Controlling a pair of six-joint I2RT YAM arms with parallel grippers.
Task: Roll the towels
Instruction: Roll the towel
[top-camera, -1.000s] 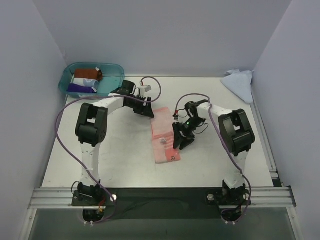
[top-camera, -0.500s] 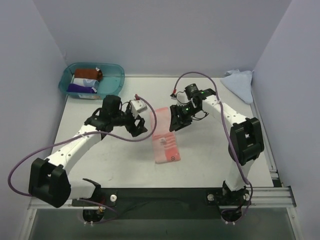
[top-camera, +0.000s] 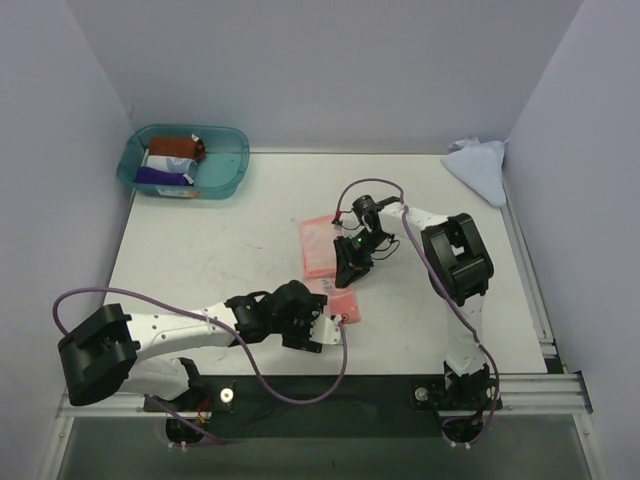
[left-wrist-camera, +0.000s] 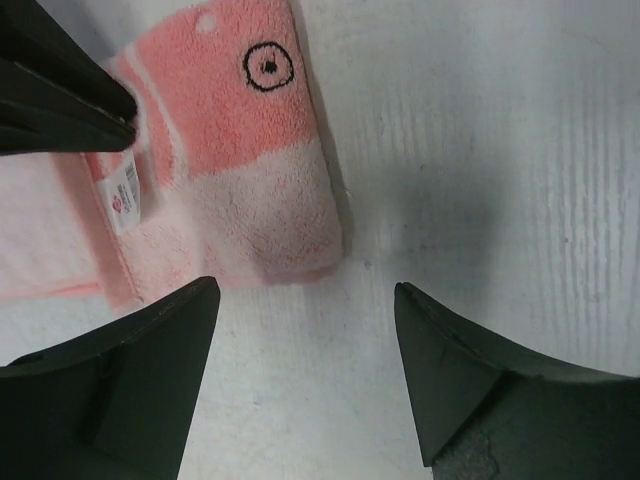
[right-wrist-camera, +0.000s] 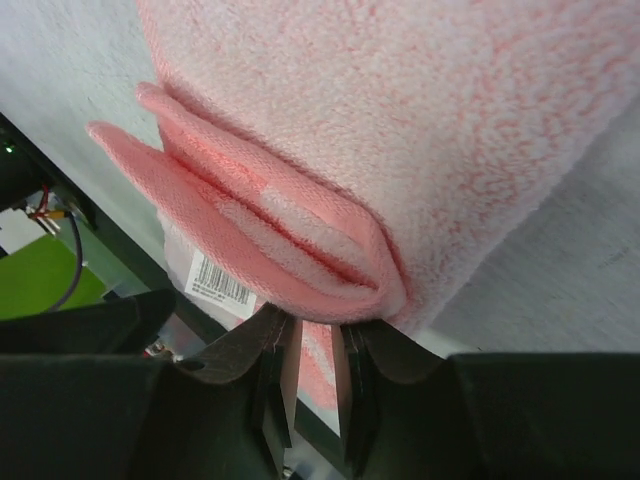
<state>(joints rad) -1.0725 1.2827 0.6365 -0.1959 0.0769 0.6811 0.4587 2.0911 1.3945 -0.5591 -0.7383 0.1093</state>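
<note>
The pale pink towel (top-camera: 318, 240) lies mid-table, its middle bunched into a raised fold. My right gripper (top-camera: 348, 268) sits on that fold. In the right wrist view its jaws (right-wrist-camera: 312, 325) are nearly together, pinching the layered pink fold (right-wrist-camera: 300, 240) beside a barcode tag (right-wrist-camera: 220, 275). My left gripper (top-camera: 322, 328) is low at the towel's near corner. In the left wrist view it (left-wrist-camera: 305, 290) stands open over bare table, just short of the towel's corner (left-wrist-camera: 260, 180) with a black ring mark. The light blue towel (top-camera: 478, 165) lies crumpled at the back right.
A teal see-through tub (top-camera: 232, 170) with rolled cloths inside stands at the back left corner. Grey walls close in the table on three sides. The metal rail (top-camera: 320, 390) carrying both arm bases runs along the near edge.
My left arm swung from the back near the tub down to the towel's near corner, jaws wide. My right gripper shifted over the towel and its jaws closed on the fold.
</note>
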